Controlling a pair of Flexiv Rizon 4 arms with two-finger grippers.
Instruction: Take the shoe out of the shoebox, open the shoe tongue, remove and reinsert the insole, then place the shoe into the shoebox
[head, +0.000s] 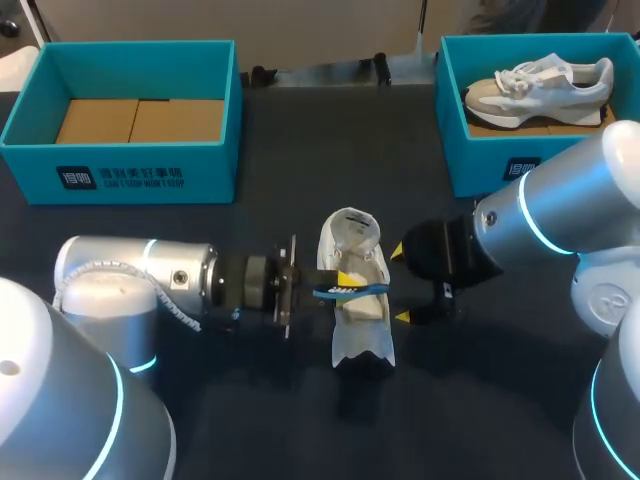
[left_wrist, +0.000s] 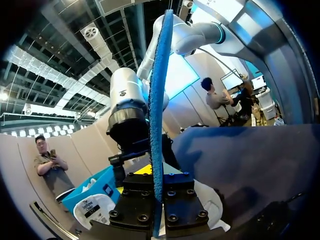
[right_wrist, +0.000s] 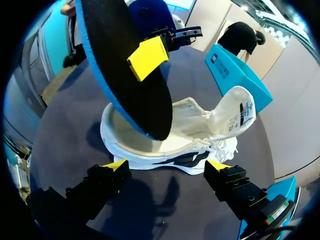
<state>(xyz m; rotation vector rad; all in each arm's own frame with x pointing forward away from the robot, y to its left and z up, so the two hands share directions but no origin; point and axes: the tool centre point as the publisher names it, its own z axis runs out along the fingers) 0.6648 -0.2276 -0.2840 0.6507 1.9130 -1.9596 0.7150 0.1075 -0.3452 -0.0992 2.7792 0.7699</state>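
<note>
Two pincers at one white shoe (head: 362, 335), out of any box and lying in the middle of the table (head: 300, 150), long axis near to far, tongue (head: 352, 232) thrown open toward the far end. Left pincer (head: 345, 283): clamped from both sides on the blue-and-black insole (head: 352, 290), carried on edge just above the shoe's opening; contact with the shoe impossible to tell. Right pincer (head: 400, 284): spread wide, holding nothing, just right of the shoe, one yellow tip farther, one nearer.

Crux for reinserting, judging by the head view: insole stretched left to right along the left arm's reach, so apparently crosswise to the shoe rather than along it. Likely calls for a turn to line insole with shoe, then a downward feed into the opening. Left arm the one carrying it; right arm close enough to steady the shoe's side. Left shoebox (head: 120, 175) and right shoebox (head: 480, 160) far back, both well apart from the shoe.
</note>
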